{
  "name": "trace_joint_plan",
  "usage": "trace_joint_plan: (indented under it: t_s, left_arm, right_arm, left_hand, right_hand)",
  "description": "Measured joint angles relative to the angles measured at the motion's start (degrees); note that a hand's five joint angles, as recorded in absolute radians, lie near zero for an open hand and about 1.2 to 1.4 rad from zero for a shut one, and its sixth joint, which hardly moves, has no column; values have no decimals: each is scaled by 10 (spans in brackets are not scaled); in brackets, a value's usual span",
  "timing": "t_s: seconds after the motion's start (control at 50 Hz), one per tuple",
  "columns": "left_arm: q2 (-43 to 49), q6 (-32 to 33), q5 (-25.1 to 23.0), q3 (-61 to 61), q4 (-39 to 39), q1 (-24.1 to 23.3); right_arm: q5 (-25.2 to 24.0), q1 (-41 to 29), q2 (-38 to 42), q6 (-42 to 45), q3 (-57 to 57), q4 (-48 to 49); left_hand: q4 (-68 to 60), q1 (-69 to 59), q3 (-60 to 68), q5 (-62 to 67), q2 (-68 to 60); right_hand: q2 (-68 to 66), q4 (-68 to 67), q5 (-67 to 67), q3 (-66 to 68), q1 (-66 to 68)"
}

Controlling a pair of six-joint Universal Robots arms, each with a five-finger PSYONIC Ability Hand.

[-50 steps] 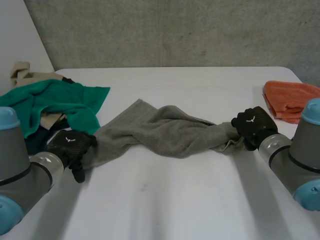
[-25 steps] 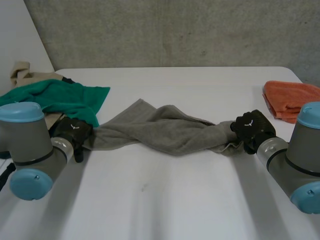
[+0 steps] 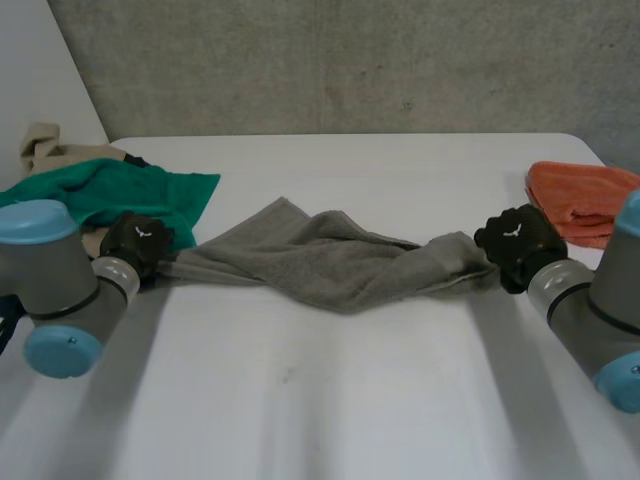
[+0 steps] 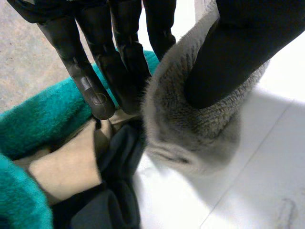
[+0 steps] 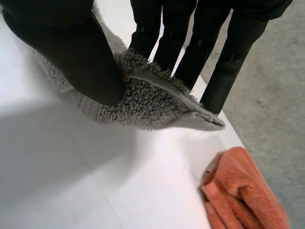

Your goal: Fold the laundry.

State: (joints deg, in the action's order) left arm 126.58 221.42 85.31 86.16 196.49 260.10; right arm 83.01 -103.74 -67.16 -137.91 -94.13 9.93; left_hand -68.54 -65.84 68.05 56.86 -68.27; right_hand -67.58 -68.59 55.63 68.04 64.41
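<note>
Pinching opposite ends of the twisted grey terry towel [image 3: 320, 262] between thumb and fingers, my left hand [image 3: 137, 243] and right hand [image 3: 518, 243] hold it slack across the white table [image 3: 330, 400]; pulling hard, I judge, could slip an end free.

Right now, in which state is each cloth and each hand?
Grey towel: unfolded, twisted, slack between both hands.
Left hand: shut, pinching one towel end.
Right hand: shut, pinching the other end.
Orange cloth: looks folded, lying apart.
Green cloth: crumpled, unfolded.
</note>
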Motion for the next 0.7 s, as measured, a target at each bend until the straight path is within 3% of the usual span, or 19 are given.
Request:
trace_joint_plan:
  t_s: [0.14,0.26,0.34,0.44,0.56,0.6,0.7]
  left_arm:
    - [-133,-24,-43,47,-64,1]
    - [-298,-108,-63,77,-130,-5]
    - [-346,-148,-68,73,-156,-4]
    - [-327,-164,-61,37,-179,1]
    - [-238,-160,-48,-26,-196,-14]
    - [-209,-159,-42,-44,-204,-24]
    - [-169,-160,-23,-67,-223,-44]
  right_arm:
    - [-7,29,-65,0,49,-109]
    - [-33,72,-113,16,117,-257]
    - [-52,92,-111,51,146,-331]
    - [-61,105,-70,115,170,-380]
    - [-50,92,-5,120,166,-335]
    - [-45,86,12,113,157,-314]
    - [-36,87,24,98,138,-289]
  left_hand:
    - [0,0,0,0,0]
    - [0,0,1,0,-1]
    - [0,0,1,0,-1]
    - [0,0,1,0,-1]
    - [-1,0,1,0,-1]
    - [-1,0,1,0,-1]
    - [-1,0,1,0,-1]
  right_hand:
    - [0,0,0,0,0]
    - [0,0,0,0,0]
    - [0,0,0,0,0]
    - [0,0,0,0,0]
    - [2,3,2,-2,0]
    - [60,62,-37,-63,-19]
    - [244,246,-224,-242,-210]
